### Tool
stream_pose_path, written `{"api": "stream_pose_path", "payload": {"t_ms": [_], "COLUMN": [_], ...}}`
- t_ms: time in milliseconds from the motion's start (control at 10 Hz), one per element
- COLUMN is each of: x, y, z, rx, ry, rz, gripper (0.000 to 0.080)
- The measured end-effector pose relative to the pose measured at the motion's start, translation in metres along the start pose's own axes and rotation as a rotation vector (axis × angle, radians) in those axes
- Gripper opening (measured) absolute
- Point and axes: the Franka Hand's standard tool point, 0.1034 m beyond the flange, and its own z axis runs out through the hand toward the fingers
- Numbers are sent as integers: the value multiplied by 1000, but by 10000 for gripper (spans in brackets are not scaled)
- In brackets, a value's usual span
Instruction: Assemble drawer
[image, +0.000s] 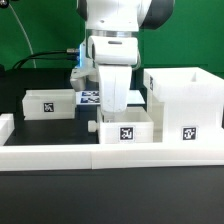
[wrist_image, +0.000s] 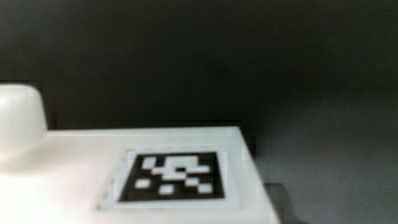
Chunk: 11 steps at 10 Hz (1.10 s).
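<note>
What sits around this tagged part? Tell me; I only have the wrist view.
Observer: Your tag seems to be on a tray. A second tray lies apart from it, at the exterior view's left.
Operator: Give me the other side.
Observer: The housing stands upright there, close beside the tray. I cannot tell whether they touch.
Operator: Report the end effector.
Observer: The end effector hangs low over the tray. Its fingers are hidden, so I cannot tell if it is open or shut.
</note>
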Motion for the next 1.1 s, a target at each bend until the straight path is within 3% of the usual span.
{"api": "stream_pose_path", "payload": {"t_ms": [200,400,500,700,1100], "x": [-1,-1,-1,-5,-3], "y": [0,-2,2,1,1], "z": [0,0,-1,-2,-2], "rx": [0,51,47,81,83], "ry": [0,-6,-6,-10,-8], "rz": [1,0,-1,0,1], "gripper": [42,42,42,42,42]}}
